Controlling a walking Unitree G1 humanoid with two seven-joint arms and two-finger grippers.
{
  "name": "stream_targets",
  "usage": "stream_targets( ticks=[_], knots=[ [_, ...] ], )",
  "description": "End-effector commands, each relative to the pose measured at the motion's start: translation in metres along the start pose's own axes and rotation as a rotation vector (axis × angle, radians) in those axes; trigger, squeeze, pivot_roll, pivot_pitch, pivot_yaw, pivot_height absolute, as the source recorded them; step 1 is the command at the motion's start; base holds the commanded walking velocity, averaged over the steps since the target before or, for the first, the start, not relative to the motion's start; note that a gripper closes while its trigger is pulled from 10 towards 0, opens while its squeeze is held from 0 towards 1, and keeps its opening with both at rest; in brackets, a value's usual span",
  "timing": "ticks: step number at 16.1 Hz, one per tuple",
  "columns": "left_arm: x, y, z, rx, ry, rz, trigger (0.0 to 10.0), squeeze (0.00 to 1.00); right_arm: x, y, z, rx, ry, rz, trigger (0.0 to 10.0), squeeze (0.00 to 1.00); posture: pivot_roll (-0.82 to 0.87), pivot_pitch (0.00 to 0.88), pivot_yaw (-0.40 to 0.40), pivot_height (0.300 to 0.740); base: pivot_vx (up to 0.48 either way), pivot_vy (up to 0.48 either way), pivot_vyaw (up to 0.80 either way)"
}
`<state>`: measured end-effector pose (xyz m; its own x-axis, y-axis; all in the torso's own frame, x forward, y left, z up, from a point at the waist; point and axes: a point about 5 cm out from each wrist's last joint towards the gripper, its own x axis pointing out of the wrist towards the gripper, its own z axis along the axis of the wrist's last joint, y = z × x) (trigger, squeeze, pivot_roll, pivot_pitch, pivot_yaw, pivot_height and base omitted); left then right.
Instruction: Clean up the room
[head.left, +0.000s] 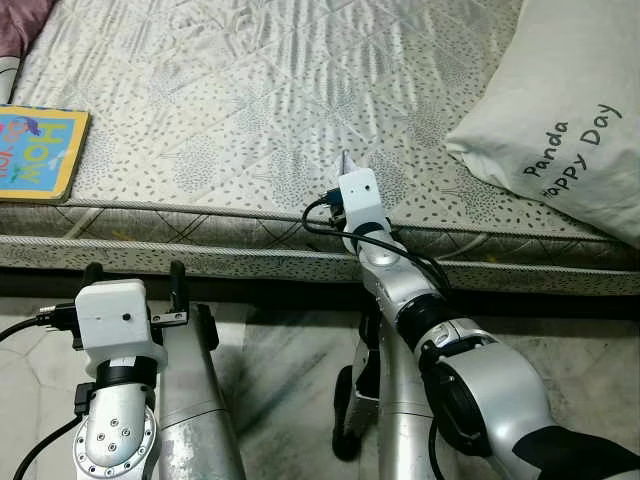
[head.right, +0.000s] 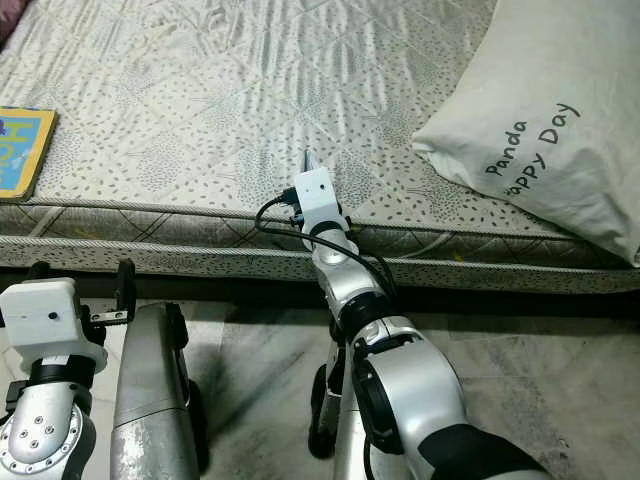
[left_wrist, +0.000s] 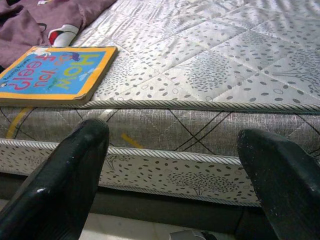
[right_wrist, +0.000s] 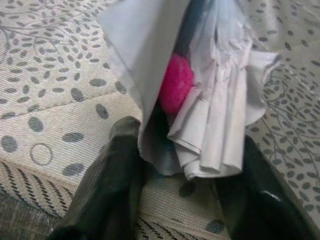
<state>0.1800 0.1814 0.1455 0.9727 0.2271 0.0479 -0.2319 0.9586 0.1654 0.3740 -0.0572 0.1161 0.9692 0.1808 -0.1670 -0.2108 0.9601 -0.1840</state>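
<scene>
A crumpled white paper wrapper (right_wrist: 210, 100) with something bright pink (right_wrist: 176, 89) inside rests on the patterned mattress (head.left: 250, 90) near its front edge. My right gripper (right_wrist: 187, 150) reaches over that edge and is shut on the wrapper, one black finger on each side; from the head camera only the wrapper's tip (head.left: 346, 160) pokes out past the wrist. A colourful children's book (head.left: 35, 150) lies flat at the mattress's left front corner. Low in front of the mattress side, my left gripper (head.left: 135, 270) is open and holds nothing.
A large white pillow (head.left: 570, 120) printed "Panda Happy Day" lies at the right of the bed. Purple cloth (left_wrist: 40, 20) is bunched behind the book. The bed's side wall (head.left: 200, 255) stands right before me, with marble floor (head.left: 290, 350) below.
</scene>
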Motion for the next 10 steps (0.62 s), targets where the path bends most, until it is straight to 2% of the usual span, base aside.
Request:
stream_targets(
  ticks=[1,10],
  knots=[
    [-0.0021,0.0013,-0.0056,0.015,0.034,0.003,10.0,0.00,-0.0010,-0.0039,-0.0078,0.020,0.034,-0.024,0.0,0.00,0.24,0.280,-0.090,0.496,0.000,0.000,0.00],
    [0.0025,-0.0014,-0.0072,0.008,0.033,-0.005,10.0,0.00,-0.0008,-0.0085,-0.0066,0.073,0.010,0.002,0.0,0.00,0.23,0.255,-0.086,0.496,0.000,0.000,0.00]
  ],
)
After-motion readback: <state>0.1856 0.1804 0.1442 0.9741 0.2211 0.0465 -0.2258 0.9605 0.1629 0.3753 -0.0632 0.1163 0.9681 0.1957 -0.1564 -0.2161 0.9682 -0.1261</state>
